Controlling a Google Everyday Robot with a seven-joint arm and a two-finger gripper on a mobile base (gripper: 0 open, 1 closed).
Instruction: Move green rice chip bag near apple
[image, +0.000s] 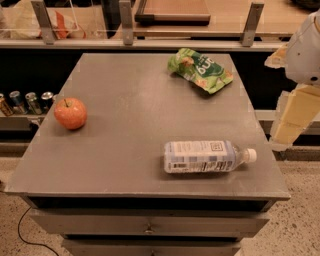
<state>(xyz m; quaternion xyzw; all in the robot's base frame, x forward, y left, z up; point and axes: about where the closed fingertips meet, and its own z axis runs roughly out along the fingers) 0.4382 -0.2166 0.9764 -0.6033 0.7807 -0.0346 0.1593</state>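
The green rice chip bag lies crinkled at the far right of the grey table top. The red-orange apple stands upright near the table's left edge, far from the bag. My gripper hangs at the right edge of the view, beyond the table's right side. It is to the right of the bag and a little nearer than it, apart from everything on the table and holding nothing that I can see.
A clear plastic water bottle with a white label lies on its side at the front right, cap pointing right. Several cans stand on a low shelf to the left. A railed counter runs behind the table.
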